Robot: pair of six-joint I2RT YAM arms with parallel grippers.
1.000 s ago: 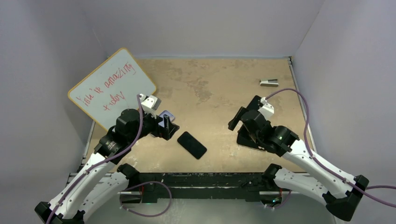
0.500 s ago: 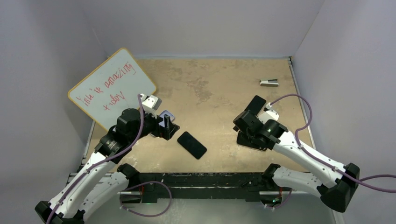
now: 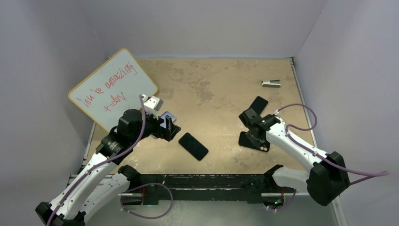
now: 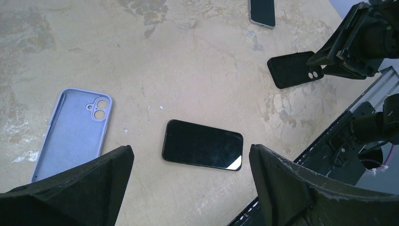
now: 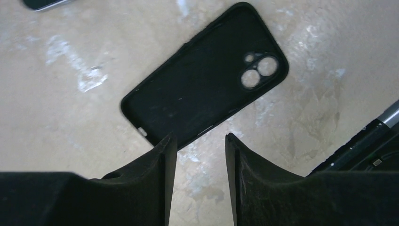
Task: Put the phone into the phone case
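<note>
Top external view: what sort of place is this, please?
Probably a robot lab test cell: pale walls box in a worn tabletop, the left arm and right arm are mounted at its near edge, and a handwritten whiteboard leans at left.

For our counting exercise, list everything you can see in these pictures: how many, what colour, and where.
phone: 1, glossy black, flat on the table, front middle
phone case: 1, pale lavender, open side up, left of the phone, not touching it
black case: 1, black, open side up, front right
second phone: 1, black with a pale edge, behind the black case
whiteboard: 1, white with red writing, left side
small grey object: 1, grey, far right, too small to identify
table: 1, tan, worn
left gripper: 1, black, open, over the phone case
right gripper: 1, black, closing, over the black case
</note>
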